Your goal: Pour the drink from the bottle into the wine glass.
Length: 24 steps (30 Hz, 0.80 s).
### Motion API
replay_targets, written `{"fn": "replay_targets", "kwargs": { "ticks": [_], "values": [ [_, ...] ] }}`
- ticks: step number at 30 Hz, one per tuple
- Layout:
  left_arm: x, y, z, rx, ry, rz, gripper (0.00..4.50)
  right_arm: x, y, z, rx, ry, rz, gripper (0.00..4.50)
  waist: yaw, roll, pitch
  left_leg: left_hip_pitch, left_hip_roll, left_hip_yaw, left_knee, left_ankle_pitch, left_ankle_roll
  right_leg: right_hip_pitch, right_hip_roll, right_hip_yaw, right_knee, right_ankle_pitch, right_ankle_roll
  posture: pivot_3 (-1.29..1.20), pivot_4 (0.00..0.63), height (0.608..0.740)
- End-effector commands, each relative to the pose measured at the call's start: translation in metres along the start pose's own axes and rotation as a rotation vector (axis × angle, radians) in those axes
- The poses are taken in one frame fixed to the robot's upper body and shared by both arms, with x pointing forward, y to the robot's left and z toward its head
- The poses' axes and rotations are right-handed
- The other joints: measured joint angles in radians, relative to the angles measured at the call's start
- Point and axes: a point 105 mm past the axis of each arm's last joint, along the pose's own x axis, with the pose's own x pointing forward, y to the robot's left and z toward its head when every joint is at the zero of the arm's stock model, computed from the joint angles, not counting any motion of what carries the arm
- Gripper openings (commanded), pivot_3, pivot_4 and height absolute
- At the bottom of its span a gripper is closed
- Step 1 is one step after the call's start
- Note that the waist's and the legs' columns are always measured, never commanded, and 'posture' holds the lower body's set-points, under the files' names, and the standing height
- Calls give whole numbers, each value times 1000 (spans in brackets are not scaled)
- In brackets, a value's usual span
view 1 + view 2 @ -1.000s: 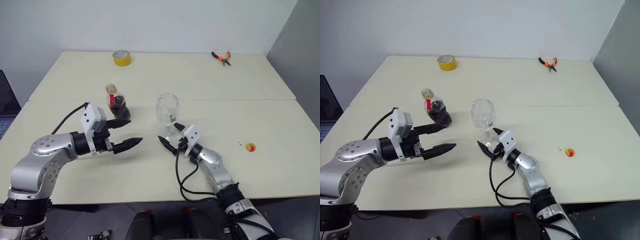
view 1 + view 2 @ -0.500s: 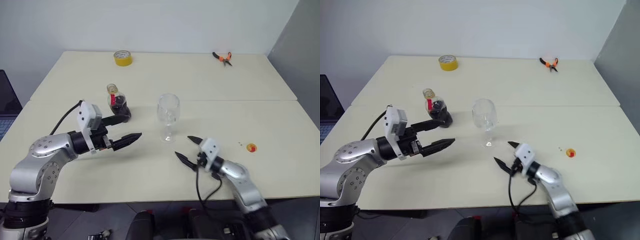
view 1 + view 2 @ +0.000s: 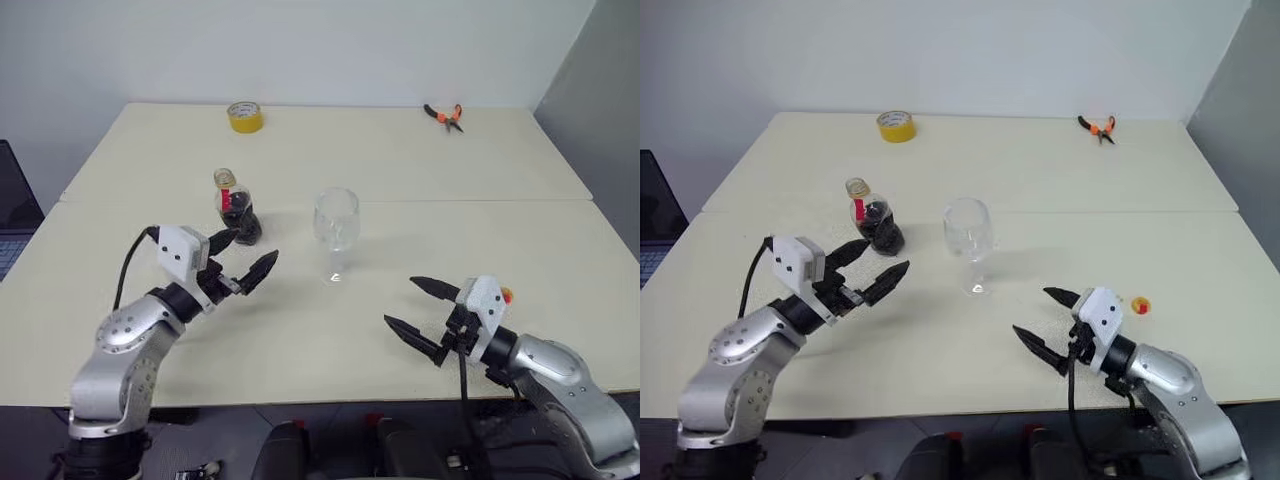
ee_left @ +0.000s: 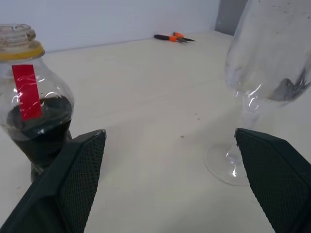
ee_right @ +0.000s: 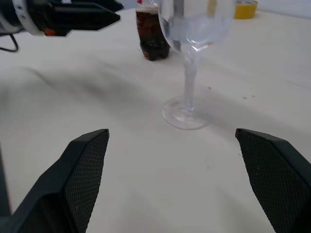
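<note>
1. Near the front edge of the bench point(image 3: 300, 350), on the left side, the left pincer point(image 3: 243, 255) hovers with its two black fingers spread wide and nothing between them. It points between the bottle and the wine glass.
2. Just past its fingertips stands the bottle point(image 3: 234, 207), upright, small and clear, with a red strip point(image 4: 26, 92) at the neck and a yellow ring under the mouth. From the left wrist, one finger lines up with the bottle's base; whether it touches cannot be told.
3. The drink point(image 4: 41, 128), dark and nearly black, fills only the lower part of the bottle.
4. The wine glass point(image 3: 335, 232) stands upright just right of the bottle, near the middle of the bench, apart from both pincers. Its bowl looks clear, with no dark liquid in it.
5. The right pincer point(image 3: 422, 312) hangs over the front edge on the right side, fingers wide apart and empty, aimed toward the wine glass but well short of it.
6. A small red-and-yellow object point(image 3: 1140, 306) lies on the bench just beside the right wrist.
7. A yellow tape roll point(image 3: 244, 116) sits near the far edge on the left side.
8. Orange-handled pliers point(image 3: 443, 115) lie near the far edge toward the right corner.
</note>
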Motion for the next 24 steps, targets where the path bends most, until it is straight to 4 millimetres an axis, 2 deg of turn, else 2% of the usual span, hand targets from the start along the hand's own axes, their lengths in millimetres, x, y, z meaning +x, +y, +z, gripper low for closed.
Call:
{"fn": "replay_targets", "kwargs": {
  "ticks": [1, 5, 9, 12, 18, 24],
  "values": [
    [-4, 24, 4, 80, -59, 205, 4500, -5, -5, 19, -22, -39, -19, 4453, 1, 0, 0, 0, 0, 0, 0, 0, 0, 0, 0, 0, 0, 0, 0, 0, 150, 740],
    [3, 29, -11, 64, -31, 276, 4500, 0, -8, 34, -35, -68, -24, 4453, 1, 0, 0, 0, 0, 0, 0, 0, 0, 0, 0, 0, 0, 0, 0, 0, 150, 740],
    [13, 27, -20, 10, -4, 256, 4500, 7, -8, 53, -48, -111, -22, 4453, 0, 0, 0, -1, 0, 0, 0, 0, 0, 0, 0, 0, 0, 0, 0, 0, 150, 740],
    [25, 35, -23, 3, 9, 246, 4500, 12, -9, 64, -56, -140, -15, 4453, 1, 0, 0, 0, -1, 0, 0, 0, 0, 0, 0, -1, 0, 0, 0, 0, 150, 740],
    [37, 53, -25, -1, 30, 309, 4500, 12, -7, 68, -58, -143, -2, 4453, 1, -1, 0, -1, -1, 1, 0, 0, 0, 0, 0, 0, -1, 0, 0, 0, 150, 740],
    [51, 60, -21, 37, 28, 324, 4500, 10, -5, 65, -62, -141, 2, 4453, 1, -1, 0, -1, 0, -1, 0, 0, 0, -1, 0, -1, -1, 0, 0, 0, 150, 740]
  ]
}}
